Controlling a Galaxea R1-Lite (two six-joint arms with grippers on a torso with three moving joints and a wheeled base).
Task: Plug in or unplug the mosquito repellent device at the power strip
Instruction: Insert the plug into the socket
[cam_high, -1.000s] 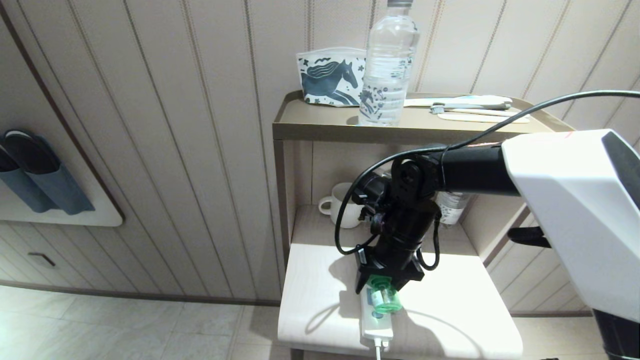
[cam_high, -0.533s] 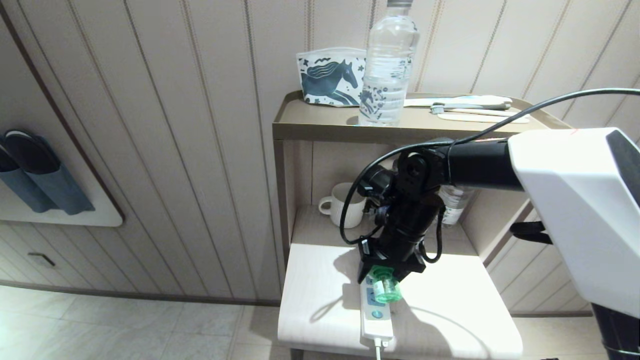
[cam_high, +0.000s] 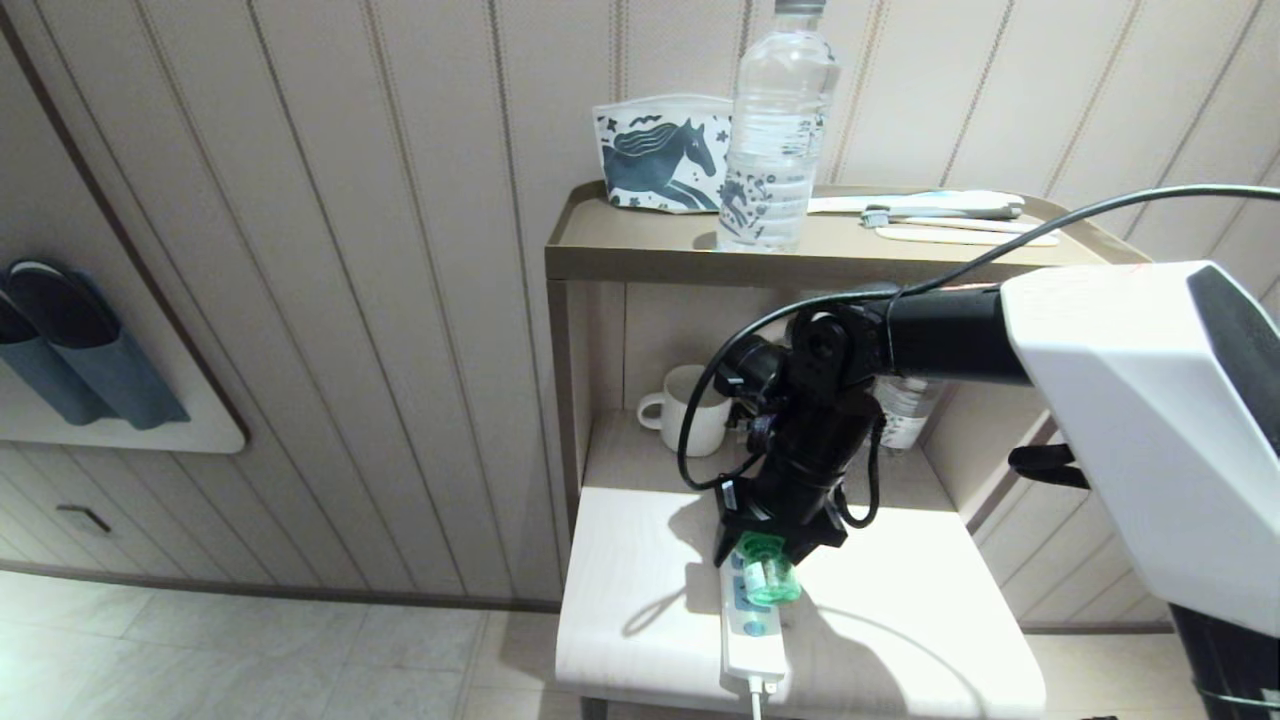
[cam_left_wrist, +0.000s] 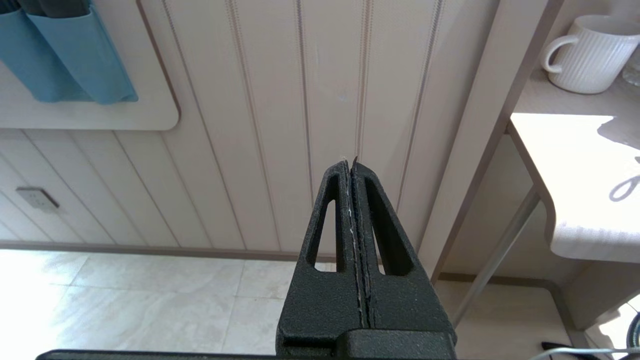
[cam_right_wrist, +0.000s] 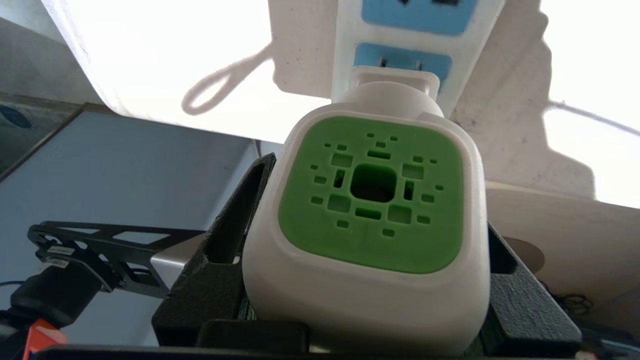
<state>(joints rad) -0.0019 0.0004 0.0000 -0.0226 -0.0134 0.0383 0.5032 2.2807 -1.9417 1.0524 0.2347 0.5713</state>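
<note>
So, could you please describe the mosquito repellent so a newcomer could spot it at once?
Find the tan shelf unit against the wall; on its pale lower shelf lies a white power strip. The repellent sits at that strip, gripped by the right tool. It is the only green thing there.

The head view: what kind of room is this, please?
Probably a hotel room or bedroom: slippers in a wall holder, a toiletry pouch and toothbrush on the shelf unit, a mug below.

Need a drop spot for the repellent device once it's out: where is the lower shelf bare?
Bare: lower shelf right of the power strip, and the narrower strip to its left. Crowded: the back, with mug and small bottle, and around the right hand.
</note>
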